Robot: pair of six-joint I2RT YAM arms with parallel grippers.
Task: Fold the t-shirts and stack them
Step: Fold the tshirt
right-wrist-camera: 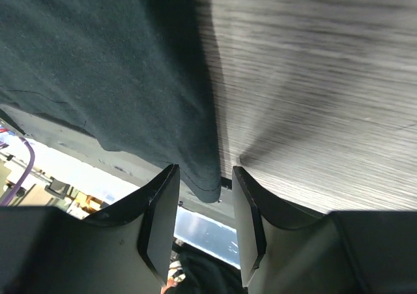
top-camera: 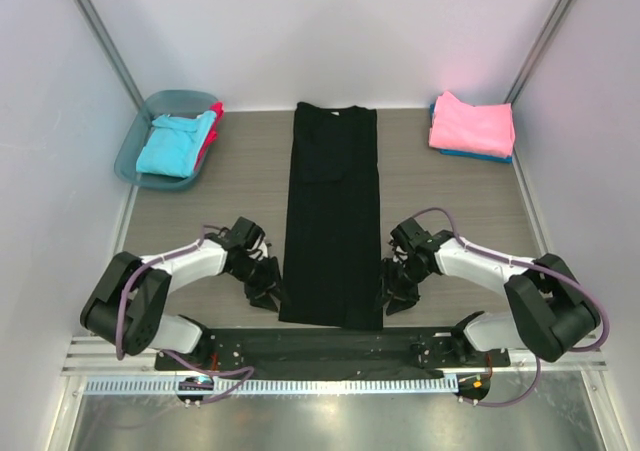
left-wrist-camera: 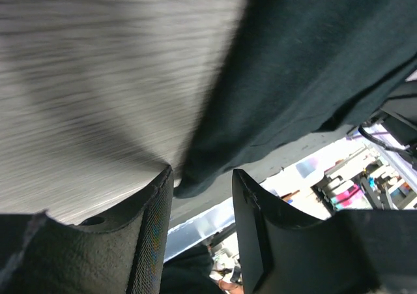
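A large black t-shirt (top-camera: 332, 221) lies folded lengthwise into a long strip down the middle of the table. My left gripper (top-camera: 268, 289) is at its near left corner, low over the table. In the left wrist view the jaws (left-wrist-camera: 202, 173) stand open, with the black cloth's (left-wrist-camera: 306, 59) corner just at their tips and not pinched. My right gripper (top-camera: 392, 293) is at the near right corner. Its jaws (right-wrist-camera: 205, 170) also stand open, and the hem corner of the black cloth (right-wrist-camera: 98, 59) reaches in between the tips with a gap only on the right side.
At the back left, a translucent teal tub (top-camera: 135, 156) holds a turquoise t-shirt (top-camera: 175, 143) and a red one (top-camera: 212, 131). A folded pink t-shirt (top-camera: 472, 123) lies on a blue one (top-camera: 480, 155) at the back right. White walls enclose the table.
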